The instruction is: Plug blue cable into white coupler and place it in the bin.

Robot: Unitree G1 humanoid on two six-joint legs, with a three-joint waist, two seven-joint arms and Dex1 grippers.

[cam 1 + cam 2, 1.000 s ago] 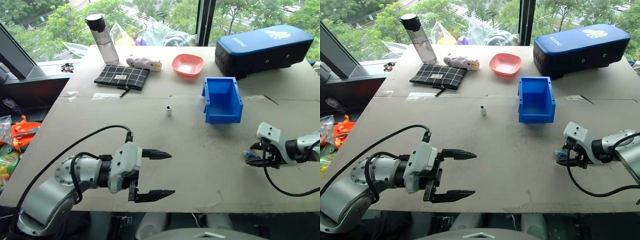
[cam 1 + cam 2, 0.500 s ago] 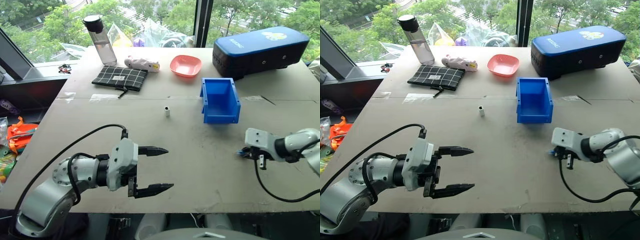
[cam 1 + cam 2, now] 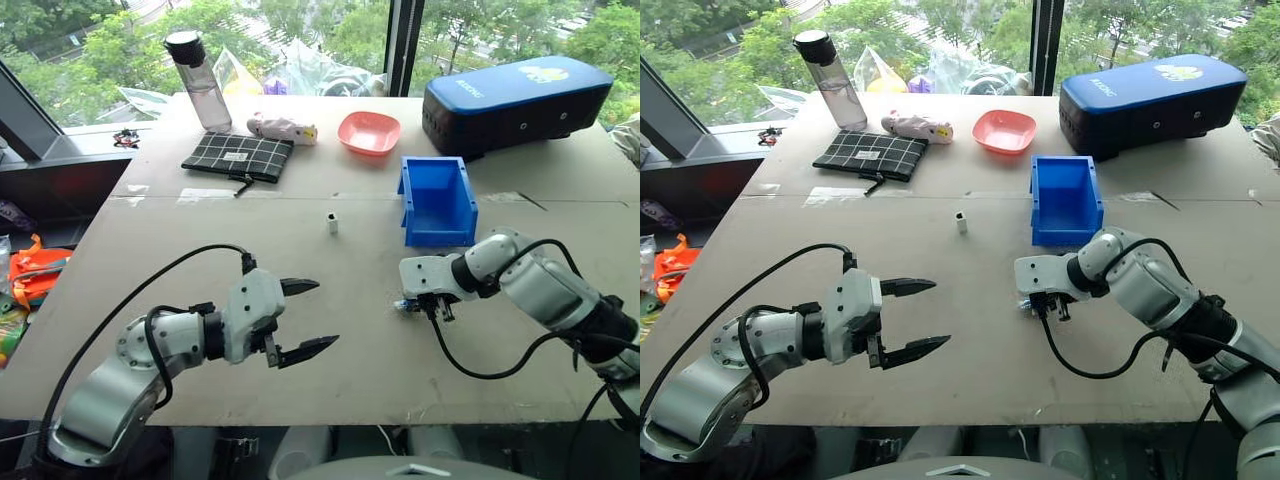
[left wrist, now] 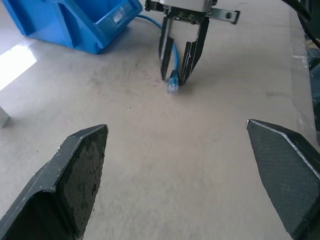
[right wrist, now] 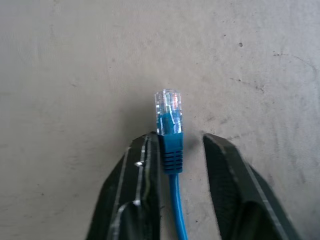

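Blue cable (image 5: 173,150), clear-plugged (boot ribbed), lies between the right claw's (image 5: 176,150) parted fingers; left claw (image 3: 305,318) wide.

L tool (image 3: 300,318) wide open, level | R tool (image 4: 181,59) pointing down, parted

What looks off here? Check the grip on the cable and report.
The blue cable sits loose in the right gripper: its plug end leans on one finger, with a clear gap to the other. The white coupler stands upright, apart from it. Nothing looks spilled or damaged.
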